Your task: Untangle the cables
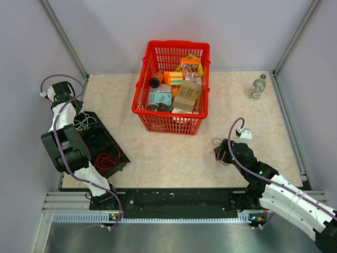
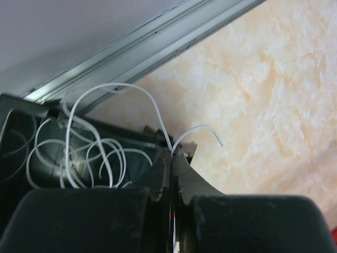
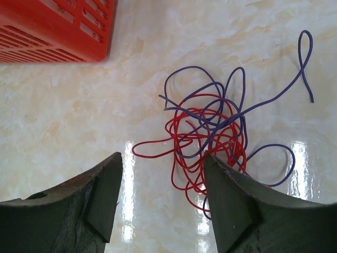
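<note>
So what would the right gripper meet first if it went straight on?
Probably the tangle of red and purple cables on the table, just ahead of the open right gripper and a little off-centre; depth is hard to judge.

Cables in 3 lots. Red-purple tangle [image 3: 210, 137] lies flat on the tabletop [image 1: 158, 153], right of centre, nearer the front edge than the back. It's thin red wire bunched in tight overlapping loops, w/ thin purple strands threaded thru it & spreading wider; one purple end curls off in a long hook. White wire [image 2: 84, 153]: loose open curls piled in the far end of the black tray [image 1: 102, 138] by the tabletop's left edge. One strand arches up out of the pile & is pinched in the closed left claw [image 2: 172, 154], short free end poking past. Red coil [image 1: 108, 158]: small bundle in the tray's near end, apart from the white.
</note>
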